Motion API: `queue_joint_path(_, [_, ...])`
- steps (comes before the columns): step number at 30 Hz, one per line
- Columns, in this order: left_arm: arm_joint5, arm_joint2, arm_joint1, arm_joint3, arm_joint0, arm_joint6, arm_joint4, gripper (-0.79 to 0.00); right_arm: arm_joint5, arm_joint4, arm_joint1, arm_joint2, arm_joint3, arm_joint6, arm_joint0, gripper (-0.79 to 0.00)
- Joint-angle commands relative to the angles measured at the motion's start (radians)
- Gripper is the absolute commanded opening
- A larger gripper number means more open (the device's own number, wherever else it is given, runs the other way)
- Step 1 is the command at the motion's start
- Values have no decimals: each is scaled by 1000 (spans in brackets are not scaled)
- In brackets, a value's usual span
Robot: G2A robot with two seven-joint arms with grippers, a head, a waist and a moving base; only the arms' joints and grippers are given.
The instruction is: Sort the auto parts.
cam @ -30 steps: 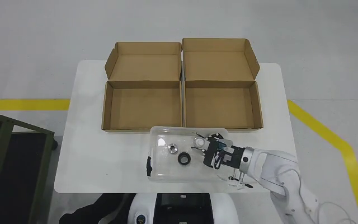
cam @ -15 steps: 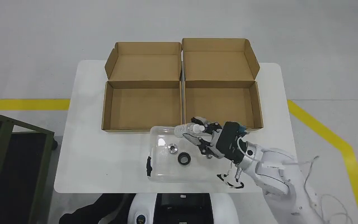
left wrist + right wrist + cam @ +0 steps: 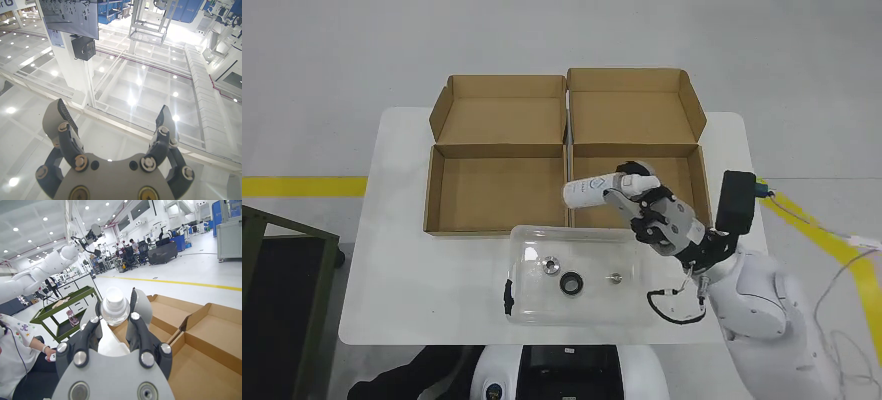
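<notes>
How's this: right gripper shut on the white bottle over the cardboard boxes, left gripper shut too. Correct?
Wrong on the left gripper: it is open, spread wide, as the left wrist view shows. The rest stands: the right gripper is shut on the white bottle over the cardboard boxes.

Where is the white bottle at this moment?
In the top view, the white bottle is held in the right gripper above the left edge of the right cardboard box, just beyond the clear tray.
</notes>
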State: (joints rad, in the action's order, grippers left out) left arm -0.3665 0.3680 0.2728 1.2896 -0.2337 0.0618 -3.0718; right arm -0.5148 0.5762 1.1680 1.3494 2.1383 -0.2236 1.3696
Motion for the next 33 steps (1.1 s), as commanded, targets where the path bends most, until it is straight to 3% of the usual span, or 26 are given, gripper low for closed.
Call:
queue_joint_path(1, [0,0,0,0,0,0,0,0,-7,-26,0,9,8,5,1,-785])
queue_joint_path(17, [0,0,0,0,0,0,0,0,5,-91,3,33,58,70,-8,-785])
queue_joint_path(33, [0,0,0,0,0,0,0,0,28,18,5,-30,-47,12,-7,-785])
